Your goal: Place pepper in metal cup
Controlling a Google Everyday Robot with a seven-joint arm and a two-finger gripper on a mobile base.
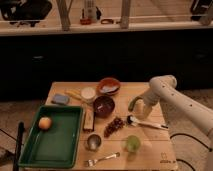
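Observation:
The pepper (132,103), slim, curved and green, is on the right part of the wooden table (150,150), just right of the brown bowl (104,106). My gripper (138,107) is at the end of the white arm (165,90), which comes in from the right. It is right at the pepper's right side. The metal cup (93,141), small and silver-grey, stands upright near the table's front edge, left of the translucent green cup (132,144). The metal cup is well apart from my gripper.
A dark bunch of grapes (115,126) and a spoon (145,122) lie below my gripper. An orange bowl (109,86), a white cup (88,94) and a blue sponge (60,99) sit at the back. A green tray (30,150) holds an orange fruit (45,123). A fork (102,159) lies at the front.

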